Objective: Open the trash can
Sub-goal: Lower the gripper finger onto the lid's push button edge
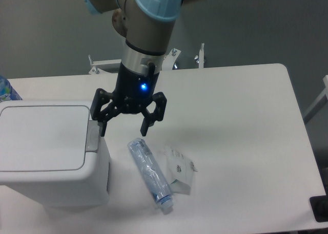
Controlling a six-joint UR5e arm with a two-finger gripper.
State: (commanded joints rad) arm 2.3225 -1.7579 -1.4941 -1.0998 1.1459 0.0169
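Note:
The trash can (46,152) is a large white boxy bin at the left front of the table, with its flat lid (43,136) down. A grey push-button strip (93,136) runs along the lid's right edge. My gripper (124,130) hangs open and empty just right of the bin. Its left fingertip (102,129) is right above the upper end of the grey strip; I cannot tell whether it touches. Its right finger (146,127) is over the bare table.
A clear plastic bottle (150,173) lies on the table below the gripper. A crumpled white wrapper (180,172) lies beside it on the right. A blue-labelled object (6,89) shows at the left edge. Metal brackets (200,56) stand behind the table's far edge.

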